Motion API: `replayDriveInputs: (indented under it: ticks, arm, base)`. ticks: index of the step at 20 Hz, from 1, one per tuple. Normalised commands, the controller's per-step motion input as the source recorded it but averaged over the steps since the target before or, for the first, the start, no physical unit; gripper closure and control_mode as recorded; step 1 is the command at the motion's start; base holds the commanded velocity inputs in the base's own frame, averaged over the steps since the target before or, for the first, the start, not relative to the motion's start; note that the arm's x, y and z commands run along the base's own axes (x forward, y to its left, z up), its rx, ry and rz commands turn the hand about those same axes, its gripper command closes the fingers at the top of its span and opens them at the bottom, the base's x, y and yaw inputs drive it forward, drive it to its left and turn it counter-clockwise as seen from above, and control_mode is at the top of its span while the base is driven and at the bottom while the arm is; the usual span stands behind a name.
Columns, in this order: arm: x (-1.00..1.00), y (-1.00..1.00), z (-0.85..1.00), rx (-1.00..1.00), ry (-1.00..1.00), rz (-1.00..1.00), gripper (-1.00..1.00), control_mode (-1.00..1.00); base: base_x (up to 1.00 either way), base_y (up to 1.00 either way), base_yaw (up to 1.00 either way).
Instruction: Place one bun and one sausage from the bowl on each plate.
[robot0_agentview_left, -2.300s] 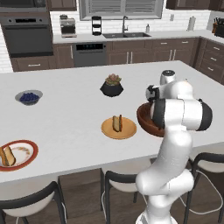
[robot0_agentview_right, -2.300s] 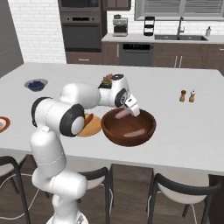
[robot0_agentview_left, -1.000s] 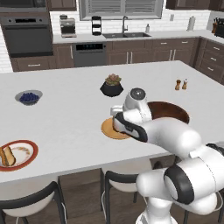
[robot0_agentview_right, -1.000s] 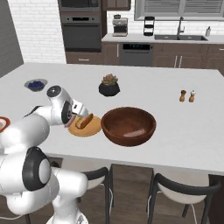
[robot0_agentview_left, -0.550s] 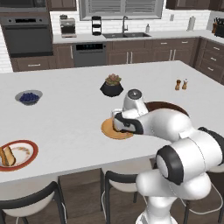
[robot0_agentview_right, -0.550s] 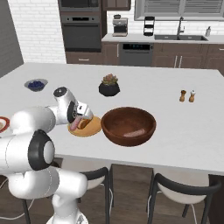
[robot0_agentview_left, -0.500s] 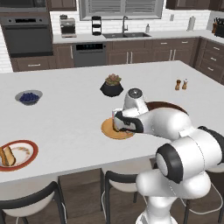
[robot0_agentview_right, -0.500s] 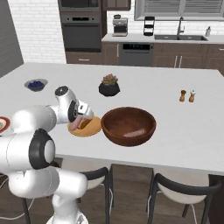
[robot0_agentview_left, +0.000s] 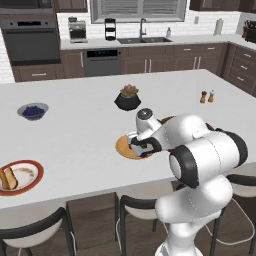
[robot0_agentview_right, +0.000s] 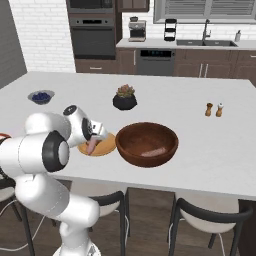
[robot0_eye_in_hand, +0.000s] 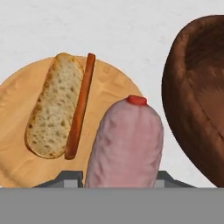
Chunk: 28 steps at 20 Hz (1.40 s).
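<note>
My gripper (robot0_eye_in_hand: 117, 179) is shut on a thick pink sausage (robot0_eye_in_hand: 124, 142) and holds it low over the tan wooden plate (robot0_eye_in_hand: 15, 131). On that plate lies a bun (robot0_eye_in_hand: 52, 107) with a thin red-orange strip along its side. From the right base view, the gripper (robot0_agentview_right: 92, 145) sits at the plate (robot0_agentview_right: 106, 149), just left of the dark wooden bowl (robot0_agentview_right: 146, 143), where a pinkish piece lies inside. In the left base view the gripper (robot0_agentview_left: 138, 148) is over the plate (robot0_agentview_left: 121, 146). The red-rimmed white plate (robot0_agentview_left: 27, 172) at far left carries a bun (robot0_agentview_left: 7, 178).
A black plant pot (robot0_agentview_left: 128, 98) stands behind the tan plate. A small grey bowl of blueberries (robot0_agentview_left: 33, 110) is at the far left of the island, and salt and pepper shakers (robot0_agentview_left: 206, 96) at the right. Stools line the near edge.
The arm has swung left from the bowl to the tan plate, carrying the sausage. Over the last half second it has settled slightly lower over the plate.
</note>
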Motion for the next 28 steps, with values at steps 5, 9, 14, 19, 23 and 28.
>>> replayDriveInputs:
  ticks: [5, 9, 14, 19, 23, 28]
  arm:
    - [0.34, -0.08, -0.15, 0.00, 0.00, 0.00, 1.00, -1.00]
    - [0.38, -0.02, 0.00, 0.00, -0.06, 0.00, 1.00, -1.00]
    - [0.42, 0.00, -0.03, 0.00, -0.05, 0.00, 1.00, -1.00]
    - [0.35, -0.02, -0.24, 0.00, -0.05, 0.00, 1.00, -1.00]
    - [0.02, -0.02, -0.19, 0.00, -0.04, 0.00, 1.00, -1.00]
    - [0.00, 0.00, -0.07, 0.00, -0.01, 0.00, -1.00, -1.00]
  base:
    - [0.00, 0.00, 0.00]
    - [0.00, 0.00, 0.00]
    - [0.00, 0.00, 0.00]
    - [0.00, 0.00, 0.00]
    - [0.00, 0.00, 0.00]
    - [0.00, 0.00, 0.00]
